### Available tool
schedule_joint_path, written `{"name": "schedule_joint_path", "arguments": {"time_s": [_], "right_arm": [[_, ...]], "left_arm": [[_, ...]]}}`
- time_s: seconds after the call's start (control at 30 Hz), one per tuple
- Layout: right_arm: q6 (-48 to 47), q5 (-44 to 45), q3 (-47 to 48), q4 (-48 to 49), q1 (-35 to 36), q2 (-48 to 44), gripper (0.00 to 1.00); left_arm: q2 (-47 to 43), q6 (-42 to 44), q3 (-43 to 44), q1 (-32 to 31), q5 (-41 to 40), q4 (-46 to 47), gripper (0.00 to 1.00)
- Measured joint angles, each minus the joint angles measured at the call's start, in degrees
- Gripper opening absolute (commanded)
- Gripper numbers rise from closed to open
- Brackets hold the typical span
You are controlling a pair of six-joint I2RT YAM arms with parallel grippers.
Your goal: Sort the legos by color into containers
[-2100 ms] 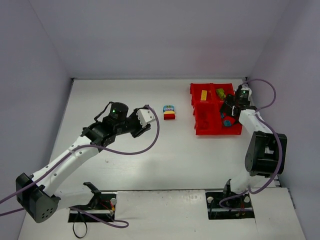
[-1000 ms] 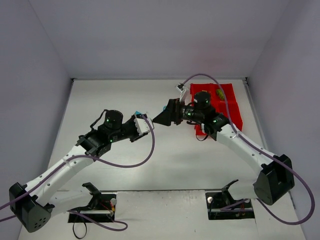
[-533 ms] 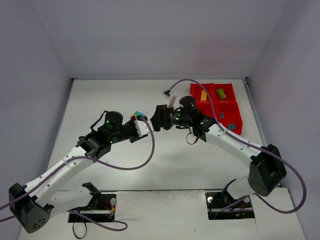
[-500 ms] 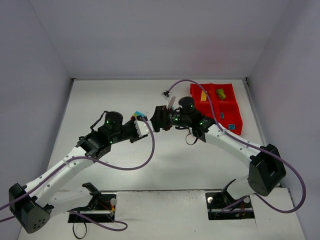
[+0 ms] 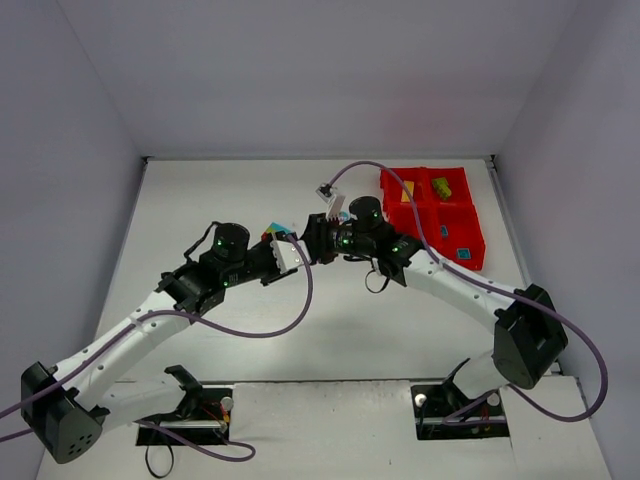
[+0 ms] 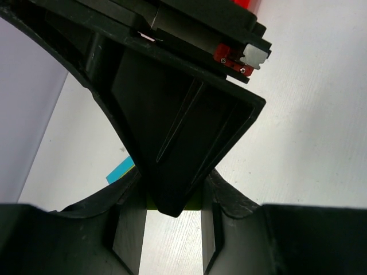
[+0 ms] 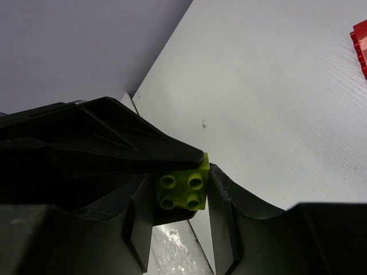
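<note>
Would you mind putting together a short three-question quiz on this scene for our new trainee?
1. What colour is the brick gripped in the right hand?
2. Seen from the top camera, where on the table does the red tray sit? A) near left B) far right C) centre
3. True or false: the left hand is open and empty.

Key: 1. lime green; 2. B; 3. false, it is shut on a brick stack.
</note>
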Motion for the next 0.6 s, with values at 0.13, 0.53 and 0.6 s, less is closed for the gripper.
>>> {"name": "schedule_joint_path", "arguments": {"time_s": [0.13,0.53,0.6], "right_arm": [[-1.55,0.76,0.11,-1.33,-0.26,0.00,0.00],[-11.32,9.73,1.05,-7.89,-18.45,-0.33,0.00],[-13.86,13.75,2.08,-8.72,-22.67,-0.24,0.00]], "left_arm": [[0.94,-0.92,0.00,-0.31,-0.68,0.37,0.47],[2.03,-11.08,0.13,-0.33,-12.94,4.15,0.86],[2.75,-13.81,0.68,-0.33,-15.67,4.59,0.86]]}}
